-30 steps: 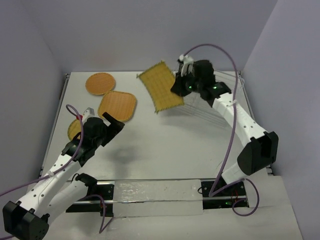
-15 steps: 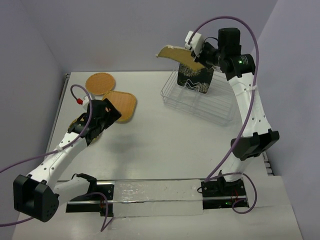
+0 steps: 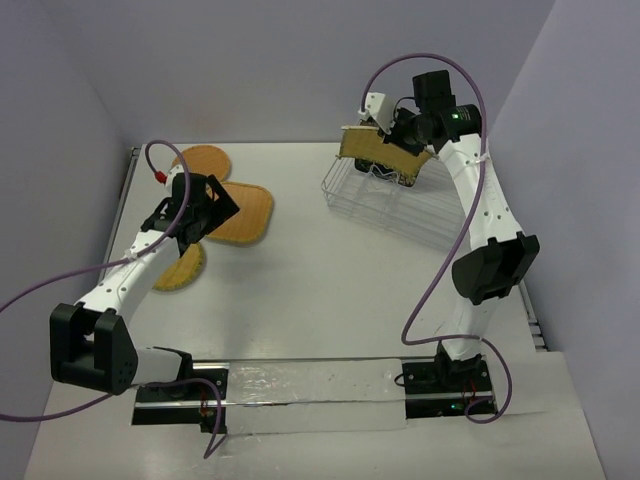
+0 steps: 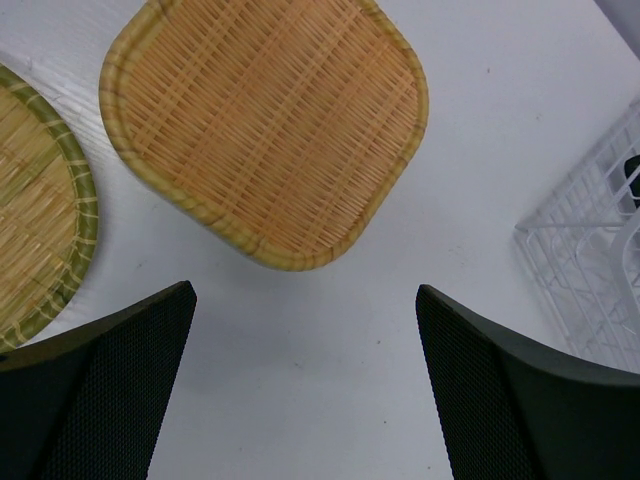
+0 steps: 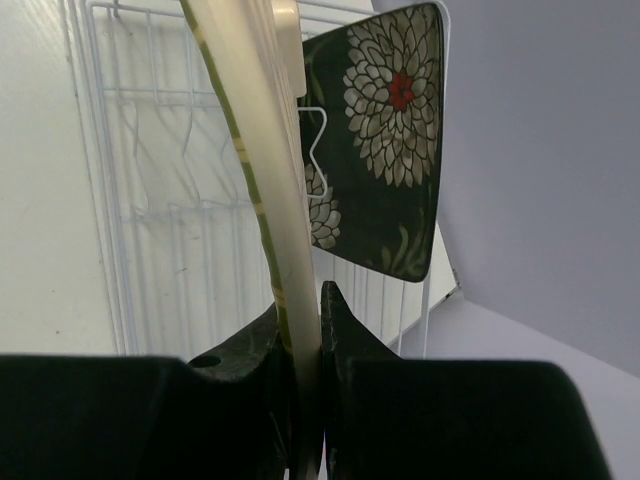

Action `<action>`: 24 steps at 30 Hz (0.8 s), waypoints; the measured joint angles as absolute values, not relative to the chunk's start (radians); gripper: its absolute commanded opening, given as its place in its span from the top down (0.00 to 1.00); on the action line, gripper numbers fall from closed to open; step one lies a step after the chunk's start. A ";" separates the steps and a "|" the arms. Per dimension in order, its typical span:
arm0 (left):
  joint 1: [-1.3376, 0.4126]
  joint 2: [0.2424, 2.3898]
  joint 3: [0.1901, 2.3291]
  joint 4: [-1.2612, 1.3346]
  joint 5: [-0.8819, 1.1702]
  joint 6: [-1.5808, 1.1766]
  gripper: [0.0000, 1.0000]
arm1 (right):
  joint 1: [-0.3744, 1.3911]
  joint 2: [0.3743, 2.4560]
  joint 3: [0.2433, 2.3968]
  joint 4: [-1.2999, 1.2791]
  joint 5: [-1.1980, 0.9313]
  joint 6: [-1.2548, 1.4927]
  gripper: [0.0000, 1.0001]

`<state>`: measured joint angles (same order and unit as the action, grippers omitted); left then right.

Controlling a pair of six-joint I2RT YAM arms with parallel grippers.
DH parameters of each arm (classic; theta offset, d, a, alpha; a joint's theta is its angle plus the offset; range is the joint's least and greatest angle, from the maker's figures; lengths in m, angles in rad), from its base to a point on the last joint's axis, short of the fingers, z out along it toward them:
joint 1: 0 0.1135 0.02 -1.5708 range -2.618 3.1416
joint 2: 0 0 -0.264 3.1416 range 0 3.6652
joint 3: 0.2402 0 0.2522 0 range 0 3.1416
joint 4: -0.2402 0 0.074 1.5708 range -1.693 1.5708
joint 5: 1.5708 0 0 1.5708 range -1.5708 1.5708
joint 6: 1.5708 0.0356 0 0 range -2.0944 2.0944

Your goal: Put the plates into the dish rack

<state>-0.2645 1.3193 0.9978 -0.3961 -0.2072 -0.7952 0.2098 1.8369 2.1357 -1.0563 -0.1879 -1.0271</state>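
Note:
My right gripper [image 3: 393, 137] is shut on the edge of the yellow woven-look square plate [image 3: 364, 148] and holds it edge-down over the far left end of the dish rack [image 3: 412, 212]. In the right wrist view the plate [image 5: 262, 170] stands between my shut fingers [image 5: 345, 335], with the black flowered plate [image 5: 385, 130] upright in the rack [image 5: 150, 200] behind it. My left gripper [image 3: 216, 205] is open and empty over the table just in front of the orange rounded square plate [image 4: 265, 120]. The yellow round plate [image 4: 35, 220] lies to its left. The orange round plate [image 3: 205, 160] lies at the far left.
The rack's near corner shows at the right of the left wrist view [image 4: 590, 270]. The table's left edge runs close to the yellow round plate [image 3: 182, 268]. A purple wall stands right behind the rack.
My right gripper has carried the yellow woven plate sideways over to the rack, next to the black plate. My left gripper has moved away from me, over the orange rounded square plate's edge.

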 measured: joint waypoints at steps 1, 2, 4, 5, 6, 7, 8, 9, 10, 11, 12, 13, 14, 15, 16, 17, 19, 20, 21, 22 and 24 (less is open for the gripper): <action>-0.259 1.327 1.000 -0.396 -0.203 -0.790 0.01 | 0.209 1.845 2.136 -1.052 -0.181 -1.024 1.00; -0.253 1.331 1.001 -0.395 -0.198 -0.785 0.01 | 0.208 1.854 2.136 -1.048 -0.173 -1.019 1.00; -0.240 1.333 1.001 -0.394 -0.184 -0.778 0.01 | 0.206 1.874 2.136 -1.040 -0.157 -1.007 1.00; -0.233 1.333 1.001 -0.392 -0.178 -0.776 0.01 | 0.204 1.883 2.136 -1.034 -0.151 -0.998 1.00; -0.226 1.333 1.001 -0.389 -0.174 -0.775 0.01 | 0.201 1.894 2.138 -1.030 -0.147 -0.989 1.00; -0.218 1.333 1.001 -0.389 -0.171 -0.773 0.01 | 0.198 1.906 2.141 -1.026 -0.145 -0.980 1.00; -0.212 1.333 1.001 -0.389 -0.170 -0.773 0.01 | 0.194 1.917 2.144 -1.020 -0.144 -0.972 1.00; -0.207 1.333 1.001 -0.388 -0.170 -0.773 0.01 | 0.189 1.929 2.146 -1.011 -0.142 -0.963 1.00; -0.203 1.333 1.001 -0.388 -0.169 -0.773 0.01 | 0.185 1.939 2.147 -1.004 -0.139 -0.956 1.00; -0.200 1.333 1.001 -0.388 -0.169 -0.773 0.01 | 0.182 1.949 2.147 -0.997 -0.137 -0.952 1.00; -0.198 1.333 1.001 -0.388 -0.167 -0.772 0.01 | 0.178 1.958 2.147 -0.992 -0.134 -0.947 1.00; -0.196 1.333 1.001 -0.388 -0.166 -0.772 0.01 | 0.174 1.966 2.148 -0.987 -0.134 -0.941 1.00; -0.194 1.333 1.001 -0.388 -0.164 -0.772 0.01 | 0.171 1.974 2.150 -0.982 -0.135 -0.936 1.00; -0.193 1.333 1.001 -0.388 -0.162 -0.772 0.01 | 0.169 1.978 2.154 -0.978 -0.136 -0.932 1.00; -0.192 1.333 1.001 -0.388 -0.160 -0.771 0.01 | 0.167 1.979 2.159 -0.976 -0.137 -0.929 1.00; -0.190 1.333 1.001 -0.388 -0.157 -0.770 0.01 | 0.166 1.980 2.161 -0.970 -0.139 -0.927 1.00; -0.187 1.334 1.001 -0.388 -0.154 -0.769 0.01 | 0.161 1.988 2.163 -0.959 -0.146 -0.922 1.00; -0.185 1.334 1.001 -0.388 -0.152 -0.768 0.01 | 0.158 1.994 2.163 -0.957 -0.148 -0.920 1.00; -0.183 1.334 1.001 -0.388 -0.152 -0.767 0.01 | 0.156 2.000 2.163 -0.957 -0.151 -0.917 1.00; -0.181 1.334 1.001 -0.388 -0.151 -0.766 0.01 | 0.154 2.007 2.163 -0.957 -0.153 -0.915 1.00; -0.177 1.334 1.001 -0.388 -0.150 -0.764 0.01 | 0.151 2.018 2.163 -0.958 -0.156 -0.913 1.00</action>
